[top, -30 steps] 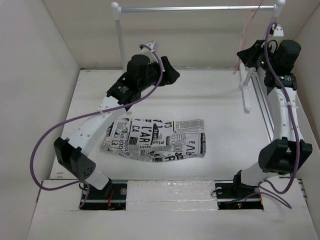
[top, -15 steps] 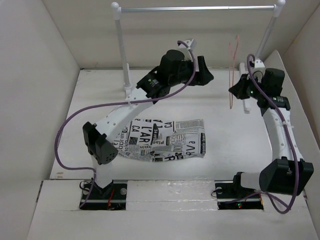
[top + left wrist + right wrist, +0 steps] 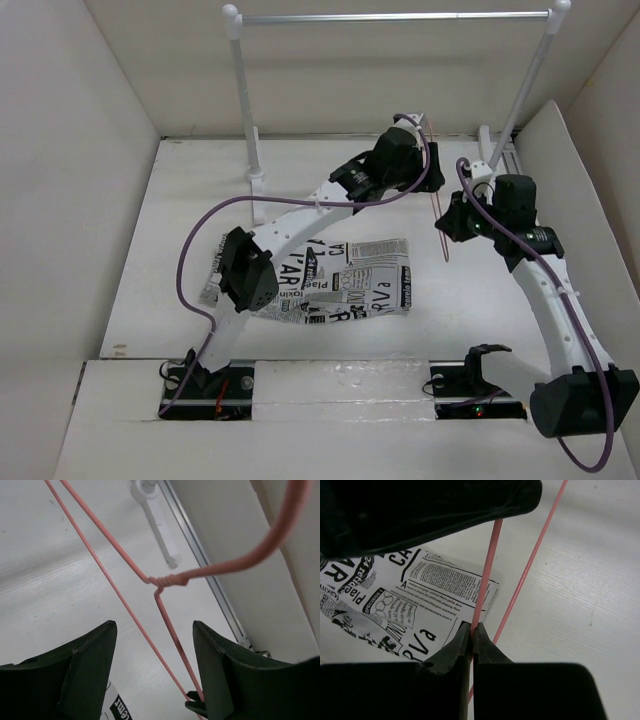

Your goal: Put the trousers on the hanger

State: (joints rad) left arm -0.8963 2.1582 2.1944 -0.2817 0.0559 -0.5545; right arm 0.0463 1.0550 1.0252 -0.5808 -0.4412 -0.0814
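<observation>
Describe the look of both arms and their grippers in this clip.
The left arm and right arm are white links with bulky black joint housings, a purple cable looped along each. The left gripper and right gripper have dark, wedge-shaped fingers.

Trousers: soft white fabric trousers [image 3: 352,285], black newspaper-style text printed all over
Hanger: thin pale pink-red wire hanger [image 3: 165,581]
End effectors: left end effector [image 3: 154,627] and right end effector [image 3: 471,628], both black
Surface: plain white surface [image 3: 180,200]

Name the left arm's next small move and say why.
Probably close the left gripper on the hanger: it is open with the rods running between its fingers, while the right gripper pinches one rod.
</observation>
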